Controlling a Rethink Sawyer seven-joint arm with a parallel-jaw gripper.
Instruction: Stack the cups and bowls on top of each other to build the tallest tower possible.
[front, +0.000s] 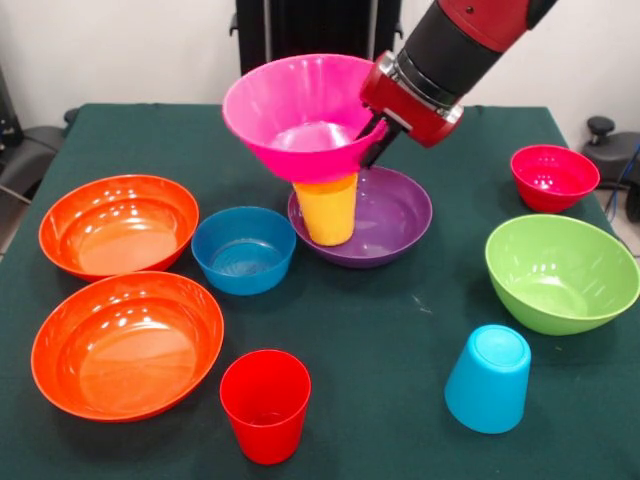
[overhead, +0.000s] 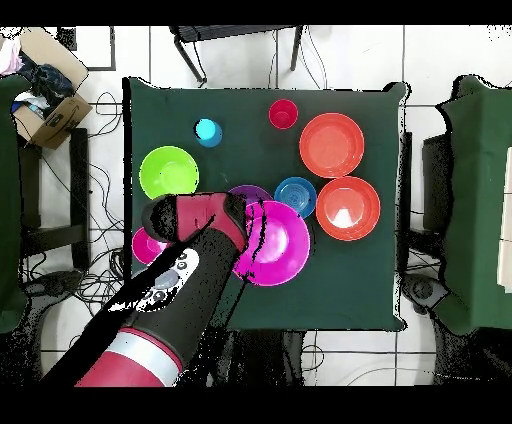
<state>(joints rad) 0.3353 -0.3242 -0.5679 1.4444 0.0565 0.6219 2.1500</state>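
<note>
Fingers (front: 374, 138): you have them clamped on the magenta bowl (front: 300, 115) rim.
Beneath them: yellow cup (front: 326, 208) upright in purple bowl (front: 388, 215).
Tower: barely begun.
Left: orange bowls (front: 120, 222), remaining cups loose around.

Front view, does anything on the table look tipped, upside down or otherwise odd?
Two things. The light blue cup stands upside down near the lime green bowl, while the red cup is upright. The magenta bowl, held at its rim by the gripper, sits tilted over the yellow cup in the purple bowl.
</note>
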